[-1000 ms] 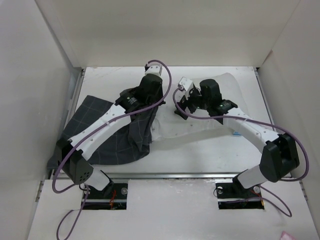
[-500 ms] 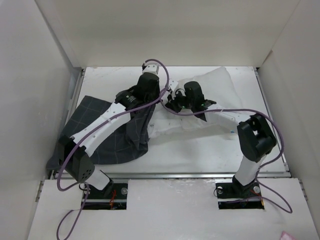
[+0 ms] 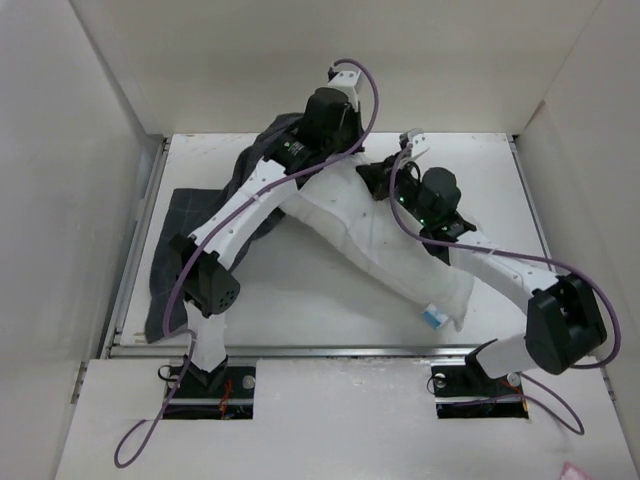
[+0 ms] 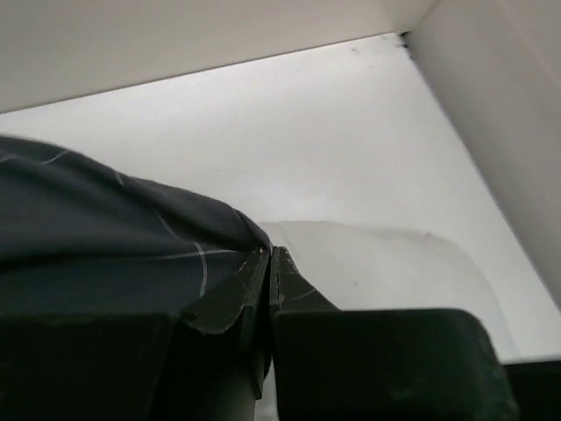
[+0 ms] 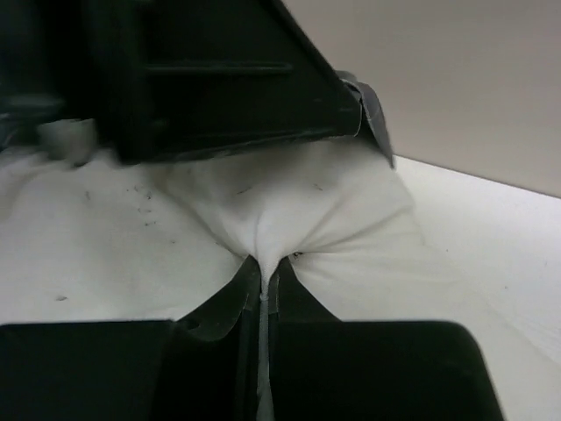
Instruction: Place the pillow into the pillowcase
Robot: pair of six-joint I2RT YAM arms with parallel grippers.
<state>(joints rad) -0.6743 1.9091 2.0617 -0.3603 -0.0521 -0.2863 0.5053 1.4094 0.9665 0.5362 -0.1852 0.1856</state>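
Two right fingers (image 5: 223, 307) pinch the pillow (image 5: 123, 237) (left fingers (image 4: 230, 298) clamp pillowcase (image 4: 96, 254)).

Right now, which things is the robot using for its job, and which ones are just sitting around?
For the job:
- the pillow, pinched by the right gripper
- the pillowcase, pinched by the left gripper

Just there, nothing loose:
- the table
- the white walls
- the purple cables

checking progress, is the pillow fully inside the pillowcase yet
No, most of the white pillow lies uncovered on the table, outside the dark pillowcase.
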